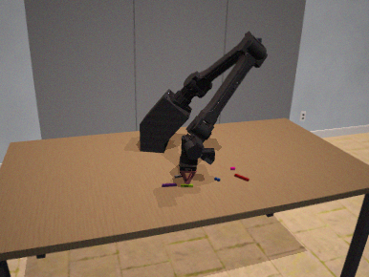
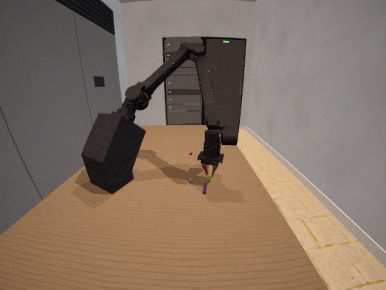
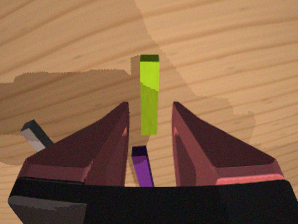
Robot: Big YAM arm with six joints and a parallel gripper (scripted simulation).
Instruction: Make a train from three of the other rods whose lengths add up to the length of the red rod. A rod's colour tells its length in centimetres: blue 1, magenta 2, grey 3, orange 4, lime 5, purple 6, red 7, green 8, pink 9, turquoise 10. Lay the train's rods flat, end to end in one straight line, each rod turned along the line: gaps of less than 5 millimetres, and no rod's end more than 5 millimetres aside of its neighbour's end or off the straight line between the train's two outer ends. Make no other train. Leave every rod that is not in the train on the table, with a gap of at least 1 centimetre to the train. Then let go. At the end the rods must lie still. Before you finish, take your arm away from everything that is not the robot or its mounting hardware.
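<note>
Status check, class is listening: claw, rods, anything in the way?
Claw partly open, empty, low over lime rod. Purple rod lies beside lime's near end. Grey rod off to one side; nothing blocking.

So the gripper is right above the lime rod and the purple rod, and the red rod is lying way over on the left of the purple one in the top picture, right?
Not quite. The gripper does hang over the lime rod, but not the purple rod, and the red rod lies to their right, not left. The top view shows it.
</note>
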